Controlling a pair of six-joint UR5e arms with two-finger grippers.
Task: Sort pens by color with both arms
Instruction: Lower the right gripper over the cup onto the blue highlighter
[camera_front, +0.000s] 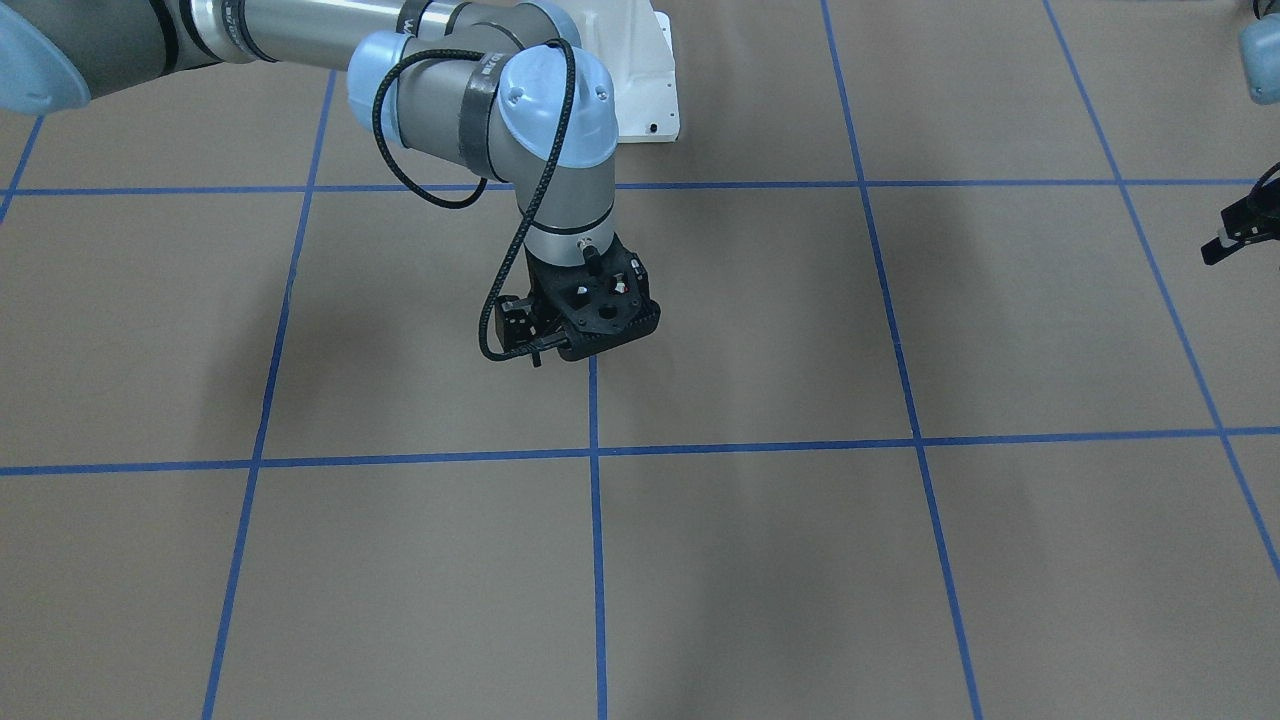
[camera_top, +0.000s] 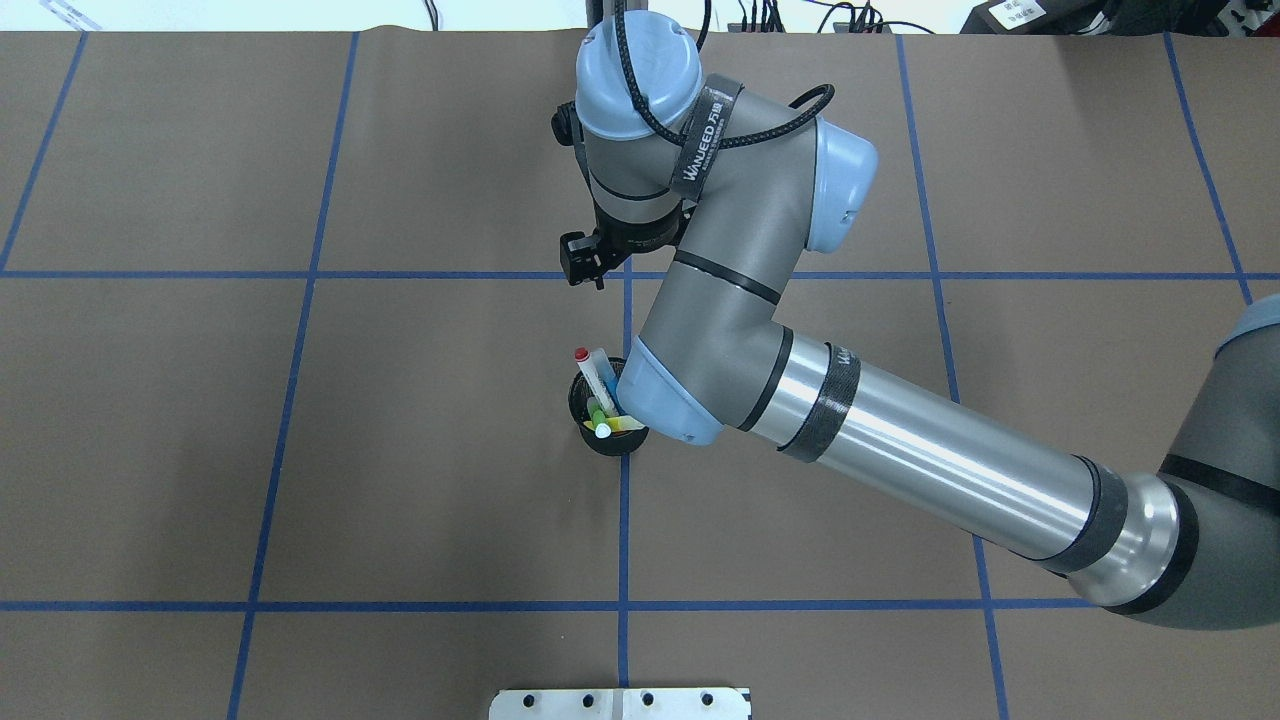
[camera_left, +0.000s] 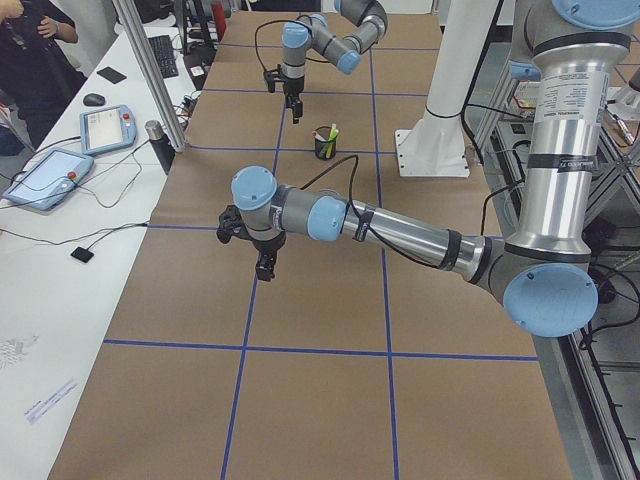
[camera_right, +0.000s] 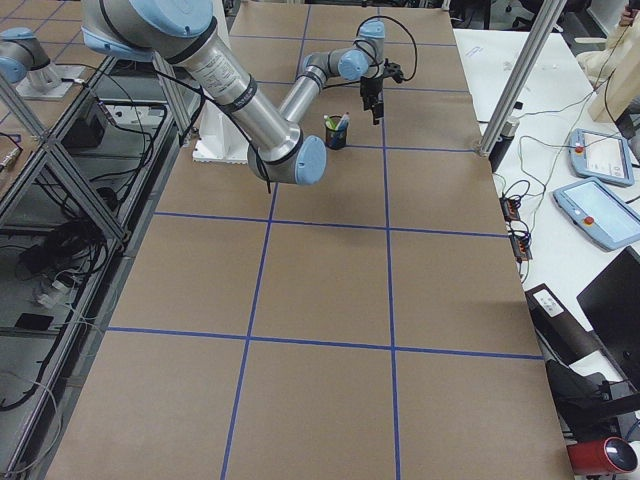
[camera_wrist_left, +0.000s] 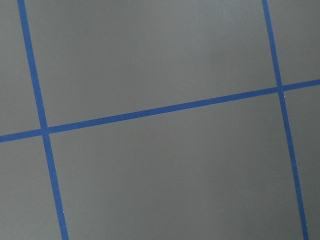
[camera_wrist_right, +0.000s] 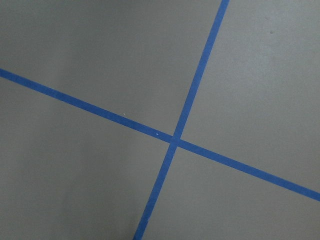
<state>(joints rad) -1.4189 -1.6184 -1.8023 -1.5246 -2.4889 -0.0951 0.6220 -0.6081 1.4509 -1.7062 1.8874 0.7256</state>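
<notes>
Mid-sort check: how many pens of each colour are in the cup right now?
Red-capped white pen: 1
Blue pen: 1, mostly hidden
Green highlighter: 1
Yellow highlighter: 1
Total: 4, all in the black cup

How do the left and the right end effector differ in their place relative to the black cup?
The right end effector hangs close beside the cup; the left end effector hangs far from it. The right arm overhangs the cup; the left arm does not. Both point down over taped paper.
</notes>
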